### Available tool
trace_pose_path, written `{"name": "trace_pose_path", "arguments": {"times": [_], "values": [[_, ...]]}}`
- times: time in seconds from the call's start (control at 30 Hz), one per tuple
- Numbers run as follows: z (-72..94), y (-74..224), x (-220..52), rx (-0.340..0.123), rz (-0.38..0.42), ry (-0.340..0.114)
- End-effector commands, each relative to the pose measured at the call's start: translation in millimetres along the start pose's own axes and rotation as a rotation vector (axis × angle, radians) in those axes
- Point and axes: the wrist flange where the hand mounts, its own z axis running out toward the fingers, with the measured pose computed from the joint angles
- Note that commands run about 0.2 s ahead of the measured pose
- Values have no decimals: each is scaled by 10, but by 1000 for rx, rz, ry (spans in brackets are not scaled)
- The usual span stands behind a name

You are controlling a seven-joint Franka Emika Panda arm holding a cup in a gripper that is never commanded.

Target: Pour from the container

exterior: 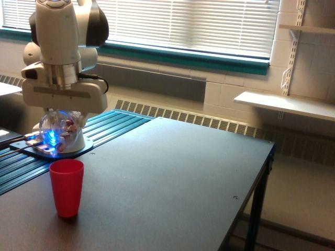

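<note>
Gripper [62, 116] — closed around the clear cup [60, 132], carried in the air.

Clear cup hangs directly under the gripper, above and a little behind the red cup [66, 187] on the table [172, 178]; pinkish-brown bits show through its wall. Judged light, thin-walled and springy — apt to buckle or slip under a hard squeeze, so best held around the middle of the wall, rim left free for pouring. Jaw contact itself hidden by the hand's body.
</note>
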Motion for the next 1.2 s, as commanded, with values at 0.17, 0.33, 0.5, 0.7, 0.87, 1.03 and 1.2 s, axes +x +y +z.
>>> {"name": "trace_pose_path", "arguments": {"times": [0.17,0.33,0.5,0.7,0.87,1.03,1.2], "values": [[2,-78,14,-10,-5,-15],[36,-116,-17,-20,-10,0],[105,-139,-82,-29,-27,-21],[216,-131,-175,-49,-36,-70],[255,-122,-199,-57,-33,-96],[253,-95,-180,-60,-20,-109],[256,-56,-192,-60,-19,-123]]}}
